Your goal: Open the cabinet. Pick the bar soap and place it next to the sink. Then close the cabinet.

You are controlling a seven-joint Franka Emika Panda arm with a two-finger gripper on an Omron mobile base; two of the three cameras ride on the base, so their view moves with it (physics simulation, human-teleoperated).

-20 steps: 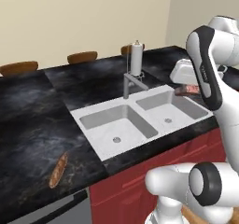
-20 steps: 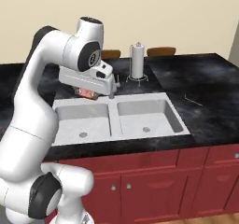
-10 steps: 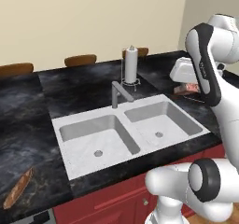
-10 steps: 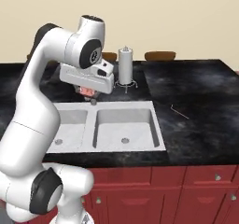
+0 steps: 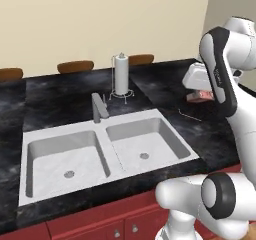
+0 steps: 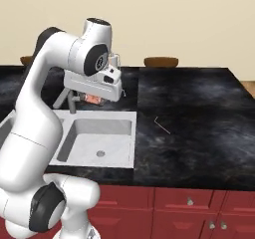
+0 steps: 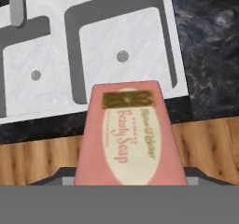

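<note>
My gripper [image 6: 93, 100] is shut on the bar soap [image 6: 92, 98], a flat pinkish bar hanging under the white hand. In the left base view the bar soap [image 5: 200, 95] and gripper [image 5: 200, 98] hang above the dark counter, right of the sink [image 5: 107, 124]. From the right base view the soap appears over the back rim of the sink [image 6: 102, 114]. In the hand view the bar soap [image 7: 128, 134] points away from the camera, and its oval label reads "Beauty Soap". Beyond it lies the double sink [image 7: 71, 55]. The cabinet is out of view.
A paper towel holder [image 5: 120, 74] stands behind the grey faucet [image 5: 98, 108]. A thin bent wire [image 6: 162, 124] lies on the black counter right of the sink. Wooden chair backs [image 5: 75, 65] line the far edge. Red drawers [image 6: 189, 201] run below, and wooden floor [image 7: 210, 139] shows.
The whole scene has slid left in both base views, so the base has moved right along the counter. The arm holds the same pose with the soap still gripped.
</note>
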